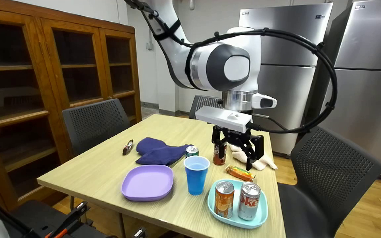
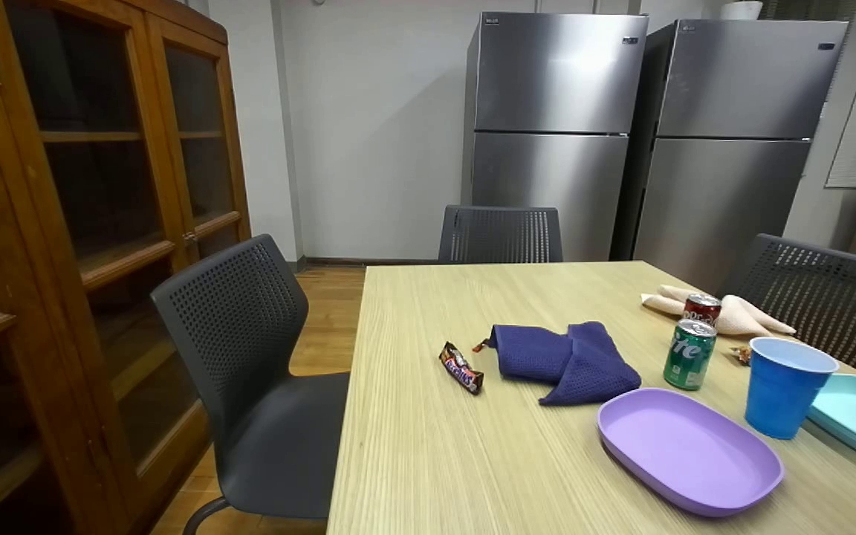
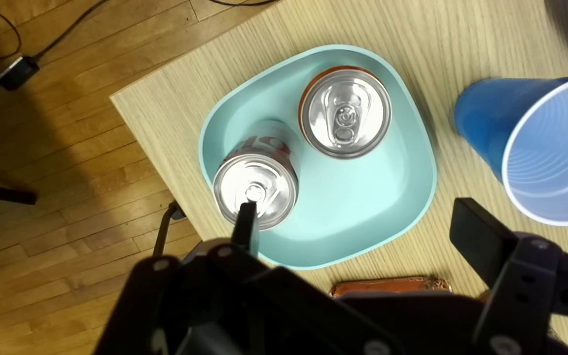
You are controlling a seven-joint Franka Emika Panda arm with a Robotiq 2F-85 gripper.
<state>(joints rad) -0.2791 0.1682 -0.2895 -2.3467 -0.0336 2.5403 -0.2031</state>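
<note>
My gripper (image 1: 236, 158) hangs above the table's right side with its fingers spread and nothing between them. Nearest below it lies a candy bar in an orange wrapper (image 1: 240, 173); in the wrist view the gripper body partly covers this bar (image 3: 392, 285). A teal plate (image 3: 323, 260) bears an upright orange soda can (image 1: 224, 200) and a Diet Coke can (image 1: 249, 202). One finger (image 3: 245, 224) overlaps the Diet Coke can's lid in the wrist view, but the exterior view shows it well above. A Dr Pepper can (image 1: 219, 157) stands behind the gripper.
Beside the teal plate stands a blue cup (image 1: 196, 178). A purple plate (image 2: 688, 453), a green Sprite can (image 2: 689, 357), a navy cloth (image 2: 569, 360) and a dark-wrapped chocolate bar (image 2: 462, 369) share the table. A beige cloth (image 1: 260, 161) lies near the right edge; chairs surround the table.
</note>
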